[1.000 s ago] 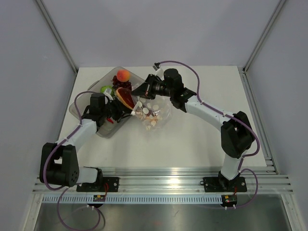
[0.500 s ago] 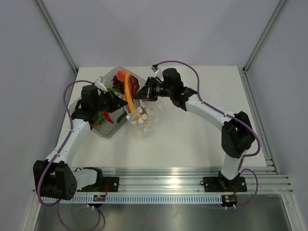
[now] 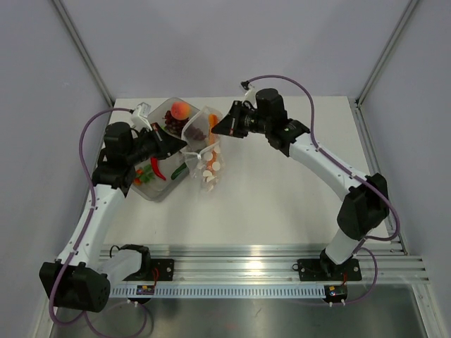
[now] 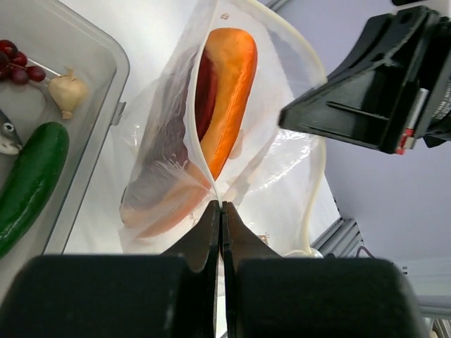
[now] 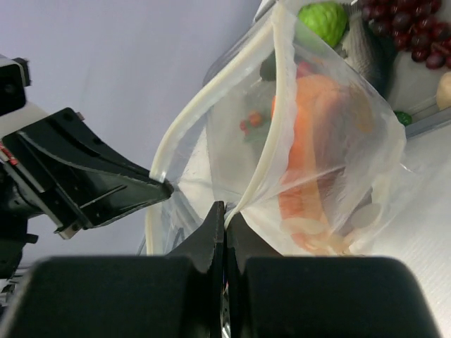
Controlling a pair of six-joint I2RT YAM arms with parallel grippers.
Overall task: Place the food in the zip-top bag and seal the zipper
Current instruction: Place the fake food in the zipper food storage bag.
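The zip-top bag [image 3: 208, 165] hangs above the table between my two grippers, its mouth gaping. My left gripper [image 3: 186, 147] is shut on one mouth edge, seen in its wrist view with the gripper [image 4: 222, 205] pinching the bag [image 4: 158, 183]. My right gripper [image 3: 220, 127] is shut on the opposite edge, clamping the zipper [image 5: 273, 120] at the gripper [image 5: 224, 208]. An orange-red fruit wedge [image 4: 229, 91] lies inside the bag. A peach [image 3: 180, 109], grapes [image 3: 173, 125], a red chili [image 3: 157, 170] and a cucumber [image 3: 179, 171] stay in the tray.
The clear grey tray [image 3: 153, 194] sits at the table's left, just beside the hanging bag. A lime [image 5: 323, 21] and a small garlic-like piece [image 4: 68, 90] also lie in it. The table's left edge [image 3: 95, 179] runs close to the tray.
My left gripper closed on the bag's mouth edge and rose. The right arm shifted right, so the bag now hangs stretched between both grippers.
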